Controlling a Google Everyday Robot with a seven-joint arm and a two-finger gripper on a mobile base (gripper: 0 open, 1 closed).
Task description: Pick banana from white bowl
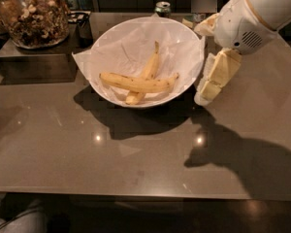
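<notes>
The white bowl [117,50], lined with crinkled white paper, stands at the back middle of the table. Two bananas lie in it. The banana [136,84], plumper and deeper yellow, lies crosswise on top. A paler, slimmer banana [150,67] lies under it with its stem pointing to the back. My gripper [200,65] hangs just outside the bowl's right rim at about rim height. It is open and empty, with one finger [218,74] low by the rim and the other [207,25] higher up.
A glass jar of nuts [31,13] stands on a metal box [34,59] at the back left. A drinks can [162,7] stands behind the bowl. The brown table [136,149] stretches forward to its front edge.
</notes>
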